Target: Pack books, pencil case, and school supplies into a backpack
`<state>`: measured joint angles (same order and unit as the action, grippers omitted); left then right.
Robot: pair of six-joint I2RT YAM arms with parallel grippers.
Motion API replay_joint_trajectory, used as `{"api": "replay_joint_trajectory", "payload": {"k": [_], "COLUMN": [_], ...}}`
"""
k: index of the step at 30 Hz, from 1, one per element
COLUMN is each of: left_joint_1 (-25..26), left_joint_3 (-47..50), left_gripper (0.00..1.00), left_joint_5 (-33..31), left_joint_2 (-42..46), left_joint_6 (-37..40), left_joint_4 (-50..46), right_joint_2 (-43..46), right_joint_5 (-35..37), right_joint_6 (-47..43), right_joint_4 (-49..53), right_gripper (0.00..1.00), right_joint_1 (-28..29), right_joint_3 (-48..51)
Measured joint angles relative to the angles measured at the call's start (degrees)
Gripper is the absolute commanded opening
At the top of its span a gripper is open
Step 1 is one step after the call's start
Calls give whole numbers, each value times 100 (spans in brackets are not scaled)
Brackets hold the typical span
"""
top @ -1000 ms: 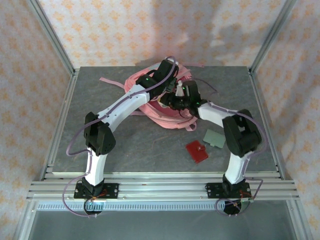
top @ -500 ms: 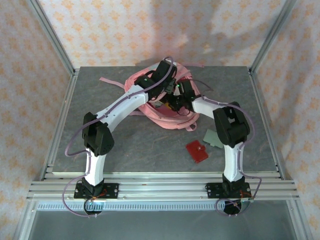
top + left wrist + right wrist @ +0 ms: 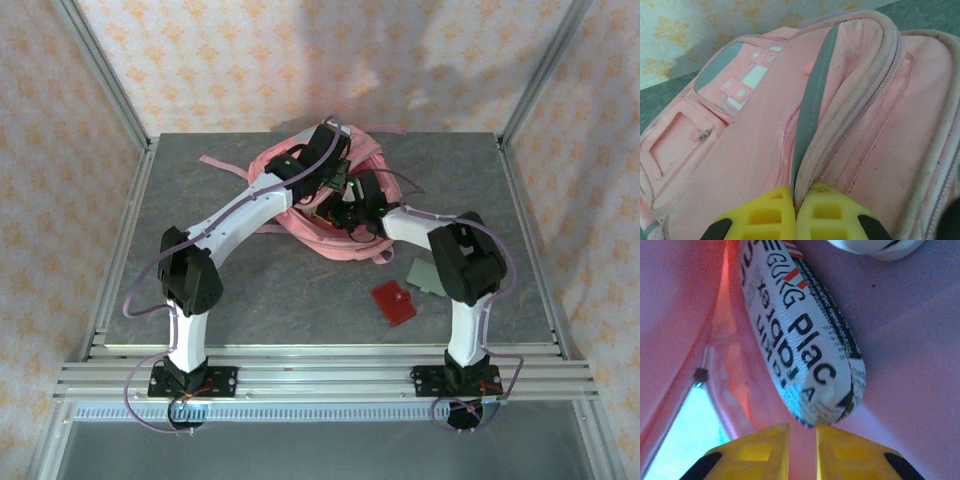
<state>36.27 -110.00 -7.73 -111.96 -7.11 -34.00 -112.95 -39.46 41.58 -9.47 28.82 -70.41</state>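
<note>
Room: The walls had pale paper with orange flowers, and a metal frame stood around the work space.
Counter: The grey counter (image 3: 200, 290) held everything, with both arms fixed at its near edge.
Backpack: The pink backpack (image 3: 345, 240) lay at the far middle of the counter, with its straps spread out around it.
Left arm: The left arm (image 3: 250, 205) reached over to the backpack's top.
Left jaws: They were closed tight, and the yellow fingers (image 3: 767, 215) pinched the backpack's zip edge. I think this was to hold the mouth up so things could go in.
Right arm: The right arm (image 3: 465, 265) bent in from the other side, and its end was down in the backpack's mouth.
Right jaws: They were nearly closed, with a thin gap between the yellow fingers (image 3: 765, 445). Nothing was in the gap.
Pencil case: The white pencil case (image 3: 800, 340) with black letters lay inside the pink backpack, its end just above the right jaws. I could not tell if it touched them. It looked packed.
Red pad: The red pad (image 3: 394, 302) lay flat on the counter near the right arm, not yet packed.
Card: The grey-green card (image 3: 430, 276) lay just beside the red pad, also waiting.
</note>
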Motion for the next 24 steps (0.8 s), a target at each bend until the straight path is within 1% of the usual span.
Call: {"api": "replay_joint_trajectory", "payload": {"k": [5, 8, 10, 12, 14, 16, 18, 19, 20, 23, 24], "left_joint_1": [-7, -15, -17, -15, -11, 0, 11, 15, 17, 15, 4], "left_joint_3": [160, 264, 367, 527, 649, 745, 844, 883, 927, 1056, 1165], "left_gripper": [0, 0, 0, 0, 0, 0, 0, 8, 20, 44, 49], "left_joint_5": [129, 142, 179, 245, 326, 431, 540, 592, 636, 758, 785], "left_joint_2": [68, 105, 131, 170, 181, 181, 181, 181, 181, 192, 234], "left_joint_6": [-203, -343, -448, -562, -699, -820, -946, -986, -1027, -1235, -1307], "left_joint_4": [101, 210, 278, 363, 455, 544, 640, 684, 734, 859, 960], "right_joint_2": [-479, -468, -286, 144, 815, 1587, 2538, 2951, 3383, 4367, 4594], "right_joint_5": [-85, -149, -122, 4, 260, 621, 1069, 1261, 1460, 1947, 2074], "right_joint_6": [306, 490, 511, 468, 380, 280, 199, 173, 146, 81, 63], "right_joint_4": [-824, -1462, -1794, -1906, -1781, -1495, -1154, -1014, -866, -468, -334], "right_gripper": [25, 29, 32, 35, 36, 38, 40, 41, 43, 48, 49], "right_joint_1": [-2, -4, -4, -4, -2, -2, -2, -2, -4, -2, -4], "right_joint_3": [-162, -11, 319, 901, 1615, 2218, 2793, 3003, 3204, 3604, 3679]}}
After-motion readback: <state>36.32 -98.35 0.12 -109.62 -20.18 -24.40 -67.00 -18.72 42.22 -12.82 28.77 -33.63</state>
